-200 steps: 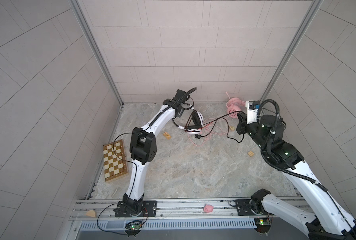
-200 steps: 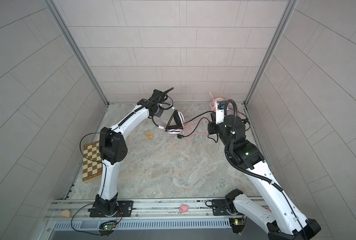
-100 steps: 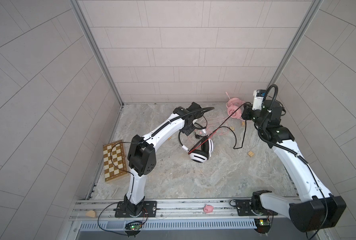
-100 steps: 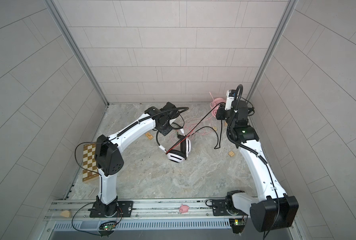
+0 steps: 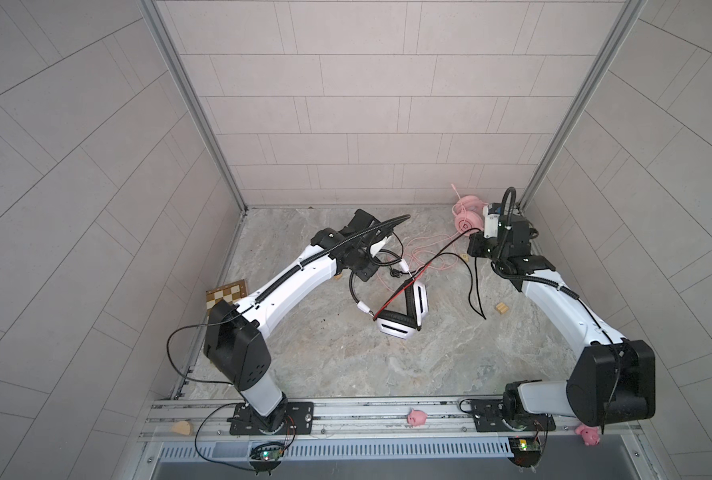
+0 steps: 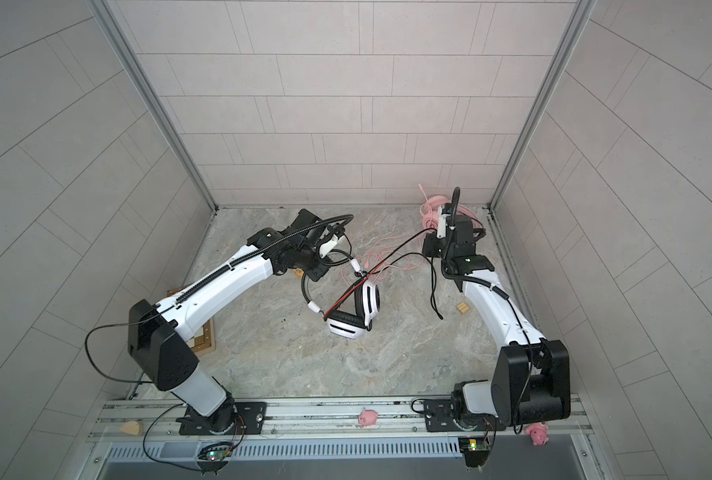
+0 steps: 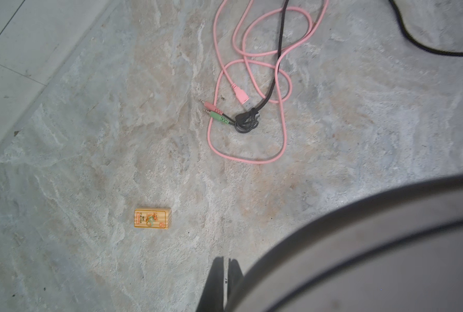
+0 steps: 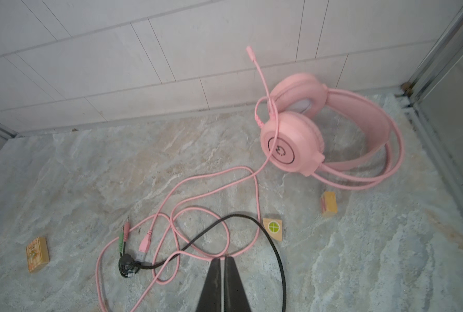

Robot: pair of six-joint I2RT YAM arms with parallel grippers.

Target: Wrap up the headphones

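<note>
White headset (image 5: 400, 328): nearest, just below the left fingers; whether lifted clear or resting, I cannot tell.
Left gripper (image 7: 225, 266): fingers closed, seemingly pinching the band (image 7: 360, 237); a swing could work it loose.
Black cable (image 8: 237, 215): one stretch runs taut from a cup to the right fingers; slack loops beyond them.
Right gripper (image 8: 223, 266): fingers closed, apparently on that cable; more pull strains the cup joint.
Pink cable (image 8: 257, 194): beyond both fingers, crossing the black slack; winding may drag it along.
Pink headset (image 8: 289, 143): farthest past the right fingers, untouched.
</note>
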